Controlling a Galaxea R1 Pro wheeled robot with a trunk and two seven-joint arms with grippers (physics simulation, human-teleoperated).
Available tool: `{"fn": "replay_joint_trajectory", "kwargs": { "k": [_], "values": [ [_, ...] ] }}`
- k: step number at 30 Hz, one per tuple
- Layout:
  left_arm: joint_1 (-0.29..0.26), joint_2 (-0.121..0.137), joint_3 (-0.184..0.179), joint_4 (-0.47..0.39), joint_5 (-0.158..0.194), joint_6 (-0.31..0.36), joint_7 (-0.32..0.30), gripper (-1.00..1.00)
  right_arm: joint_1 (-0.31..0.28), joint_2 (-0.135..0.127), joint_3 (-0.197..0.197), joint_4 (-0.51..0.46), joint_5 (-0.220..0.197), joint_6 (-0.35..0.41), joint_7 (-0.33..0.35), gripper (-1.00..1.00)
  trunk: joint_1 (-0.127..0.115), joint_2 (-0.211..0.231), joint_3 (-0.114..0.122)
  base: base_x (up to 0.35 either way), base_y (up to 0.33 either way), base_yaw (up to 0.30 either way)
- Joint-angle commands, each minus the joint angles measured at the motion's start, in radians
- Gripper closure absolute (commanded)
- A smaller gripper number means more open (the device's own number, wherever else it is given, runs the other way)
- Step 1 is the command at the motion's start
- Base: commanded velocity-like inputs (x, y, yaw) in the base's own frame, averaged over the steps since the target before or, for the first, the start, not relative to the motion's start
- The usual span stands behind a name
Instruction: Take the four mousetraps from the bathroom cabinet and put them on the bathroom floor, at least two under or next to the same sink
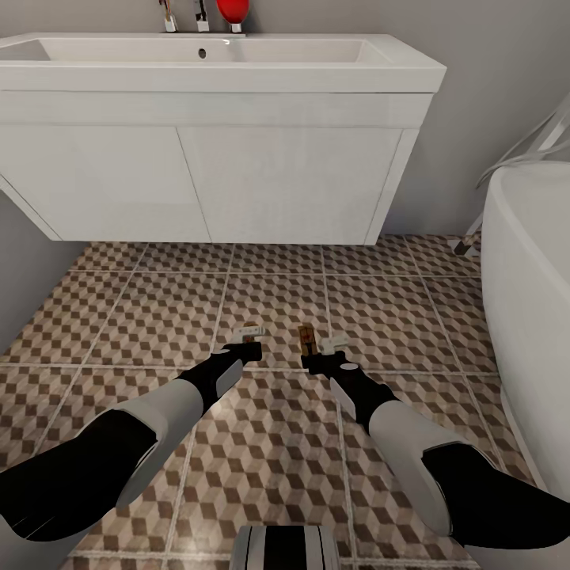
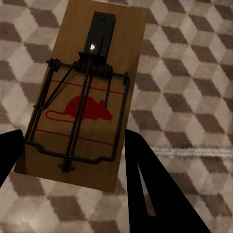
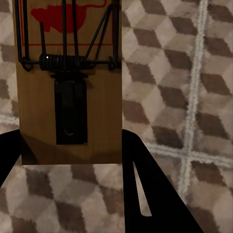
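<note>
My left gripper (image 1: 249,340) (image 2: 73,141) is shut on a brown wooden mousetrap (image 2: 82,97) with a red mouse print and a dark spring bar. A second mousetrap (image 1: 307,339) (image 3: 70,97) sits in my right gripper (image 1: 323,352) (image 3: 70,138), which is shut on it. Both are held low over the cube-patterned bathroom floor (image 1: 158,317), side by side, a short way in front of the white wall-hung bathroom sink (image 1: 214,71). I cannot tell whether the traps touch the tiles. The other two mousetraps and the wooden cabinet are out of view.
The white bathtub (image 1: 530,261) stands close on the right, with a chrome leg (image 1: 467,237) behind it. A grey wall (image 1: 24,269) rises at the left. There is open floor under the vanity front (image 1: 198,182). A chrome tap (image 1: 198,16) and a red object (image 1: 232,9) stand behind the basin.
</note>
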Motion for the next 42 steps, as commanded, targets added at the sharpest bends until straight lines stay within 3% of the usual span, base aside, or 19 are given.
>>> {"fn": "replay_joint_trajectory", "kwargs": {
  "k": [1,13,34,42],
  "values": [
    [0.0,0.0,-0.006,-0.001,0.003,0.004,0.002,1.0,0.0,0.0,0.004,-0.002,-0.003,0.006,-0.003,1.0,0.0,0.0,-0.001,0.0,0.0,0.0],
    [0.0,0.0,-0.006,-0.001,0.003,0.004,0.002,1.0,0.0,0.0,0.003,-0.002,-0.003,0.006,-0.003,1.0,0.0,0.0,-0.001,0.06,0.0,0.0],
    [0.0,0.0,-0.006,-0.001,0.003,0.004,0.002,1.0,0.0,0.0,0.003,-0.002,-0.003,0.006,-0.003,1.0,0.0,0.0,-0.001,0.303,0.0,0.0],
    [0.0,0.0,-0.006,-0.001,0.003,0.004,0.002,1.0,0.0,0.0,0.002,-0.002,-0.004,0.006,-0.002,1.0,0.0,0.0,-0.001,0.063,0.0,0.0]
  ]
}}
